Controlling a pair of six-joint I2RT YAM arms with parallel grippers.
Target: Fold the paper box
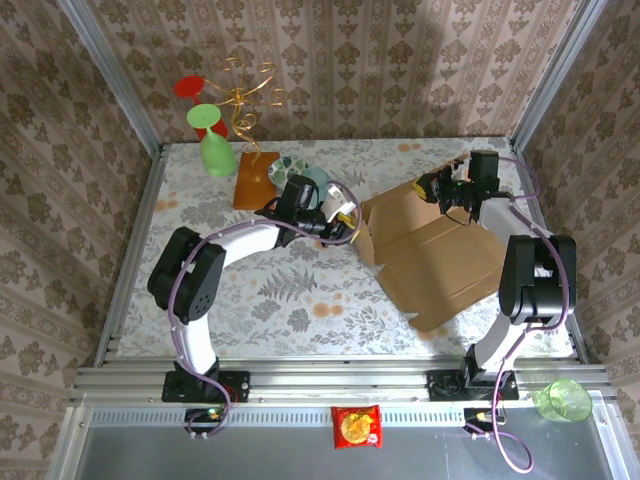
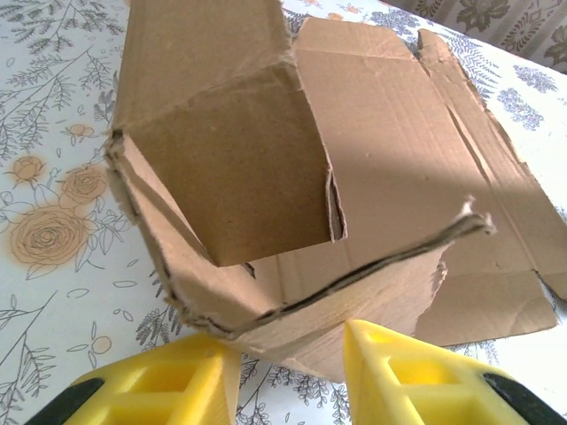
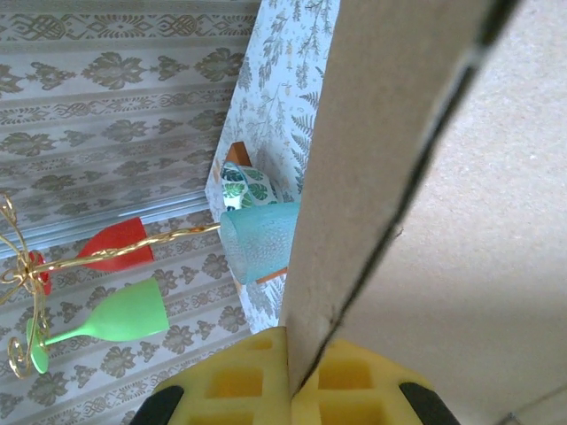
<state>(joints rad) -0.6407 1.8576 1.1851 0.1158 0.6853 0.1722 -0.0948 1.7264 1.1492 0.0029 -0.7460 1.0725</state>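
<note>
Where the paper box (image 1: 440, 255) lies: on the right half of the floral surface (image 1: 260, 300), mostly flat, its left end folded up into a partial corner with one flap tipped inward.
Left pincer (image 1: 347, 226): at that raised left end, yellow fingers (image 2: 177, 390) parted, with the lower edge of the cardboard wall between them; whether they touch it cannot be told.
Right pincer (image 3: 288, 354): at the box's far edge, clamped on the edge of an upright cardboard panel.
Beyond the panel: teal cup (image 3: 257, 239); green glass (image 3: 124, 310) by a gold wire stand (image 3: 27, 274).
</note>
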